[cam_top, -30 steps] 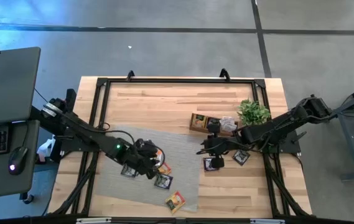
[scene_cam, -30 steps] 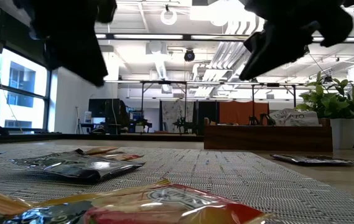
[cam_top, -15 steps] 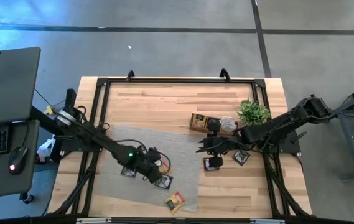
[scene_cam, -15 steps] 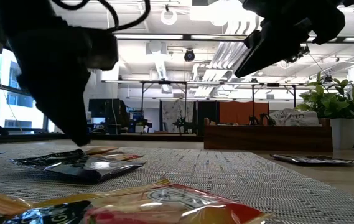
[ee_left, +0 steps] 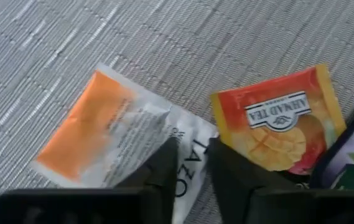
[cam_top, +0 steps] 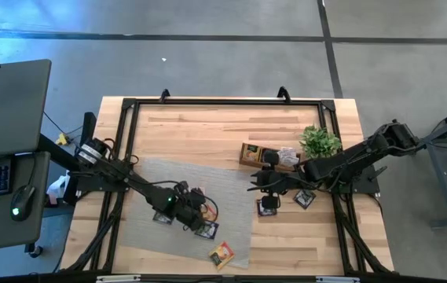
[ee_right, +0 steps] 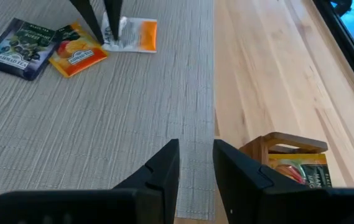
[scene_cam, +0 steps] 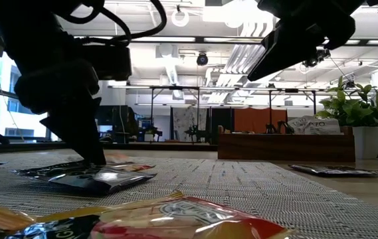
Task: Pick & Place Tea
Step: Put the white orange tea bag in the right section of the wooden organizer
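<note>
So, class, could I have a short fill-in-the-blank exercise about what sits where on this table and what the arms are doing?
1. The left gripper has its fingertips down on the white and ____ sachet.
2. The sachets near it lie on a woven ____ mat.
3. The small green plant stands just beside the wooden ____.
4. The right gripper is raised above the table and holds ____.

Missing words: orange; grey; tray; nothing
</note>
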Available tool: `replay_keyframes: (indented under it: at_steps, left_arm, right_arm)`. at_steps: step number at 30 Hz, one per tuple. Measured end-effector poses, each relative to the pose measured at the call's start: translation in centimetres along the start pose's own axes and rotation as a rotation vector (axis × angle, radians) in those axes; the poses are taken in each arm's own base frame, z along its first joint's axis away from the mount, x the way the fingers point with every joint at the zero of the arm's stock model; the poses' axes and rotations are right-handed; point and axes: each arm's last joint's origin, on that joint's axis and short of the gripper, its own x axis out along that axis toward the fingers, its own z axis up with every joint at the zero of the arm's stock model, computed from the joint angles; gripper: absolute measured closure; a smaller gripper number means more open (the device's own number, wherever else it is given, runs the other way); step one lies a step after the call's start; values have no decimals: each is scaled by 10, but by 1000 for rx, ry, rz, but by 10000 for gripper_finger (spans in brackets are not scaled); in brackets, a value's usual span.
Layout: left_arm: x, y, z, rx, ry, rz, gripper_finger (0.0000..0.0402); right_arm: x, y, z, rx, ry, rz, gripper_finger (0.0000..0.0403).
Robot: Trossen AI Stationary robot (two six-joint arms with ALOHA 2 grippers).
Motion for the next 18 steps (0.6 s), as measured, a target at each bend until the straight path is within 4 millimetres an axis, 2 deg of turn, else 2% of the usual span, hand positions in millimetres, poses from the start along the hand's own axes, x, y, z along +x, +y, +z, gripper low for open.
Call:
replay_keyframes:
  at_steps: [2,4,7,11,18]
  left_arm:
    - [3,1,1,7,8,3,370]
    - [5,3,2,9,22,6,392]
    - [7,4,8,-6,5,17,383]
    - [-6,-1,24,73,-36,13,391]
    - [-40,-23,75,274,-173,-26,399]
  right_arm:
    - [0,0,0,3,-1,-2,309]
    - [0,0,0,4,0,-3,309]
    - [0,0,0,4,-1,-3,308]
    - [0,0,2,8,-19,-10,308]
    - [0,0,7,-5,-66,-10,309]
